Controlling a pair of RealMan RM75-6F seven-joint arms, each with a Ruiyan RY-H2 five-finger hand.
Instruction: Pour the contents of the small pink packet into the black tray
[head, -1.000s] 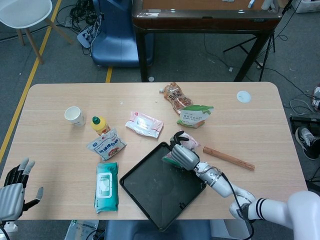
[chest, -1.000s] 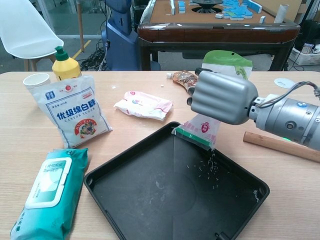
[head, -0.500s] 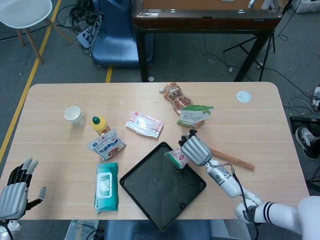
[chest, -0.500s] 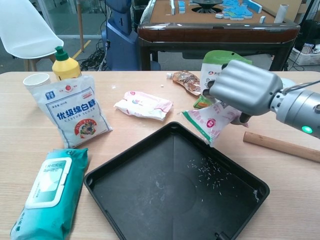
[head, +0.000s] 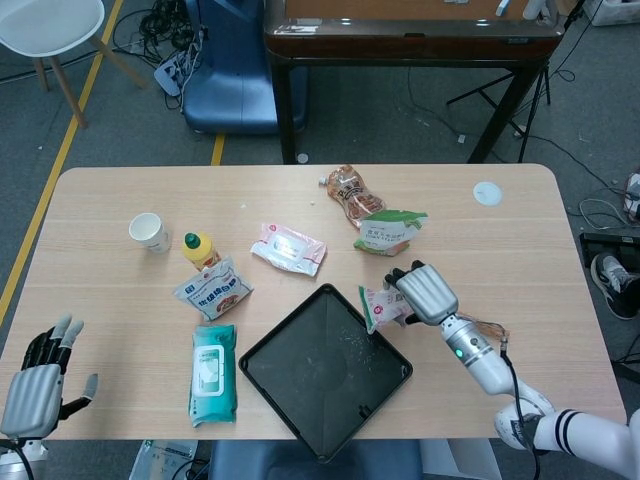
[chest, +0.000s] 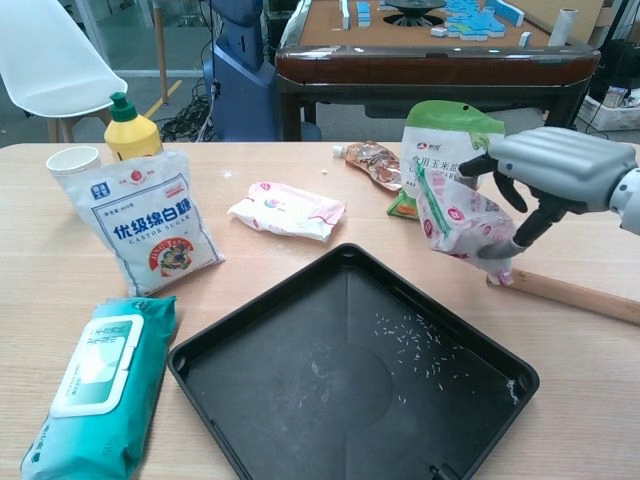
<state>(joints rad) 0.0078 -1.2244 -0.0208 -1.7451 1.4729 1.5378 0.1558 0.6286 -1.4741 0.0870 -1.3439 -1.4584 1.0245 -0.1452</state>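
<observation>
light wood table (head: 120, 300) on a grey floor, dark wooden table (head: 400, 40) and blue chair (head: 235, 70) behind it, white chair (head: 45, 25) in the far corner. black tray (chest: 300, 400) near the front edge, scattered rice grains (chest: 410, 345) inside. right hand (chest: 555, 170) grips the small pink packet (chest: 460, 220) just beyond the tray's far right rim, fingers closed on it, packet tilted. left hand (head: 40, 385) well left of the tray, over the table near its left edge, fingers spread, holding nothing.
</observation>
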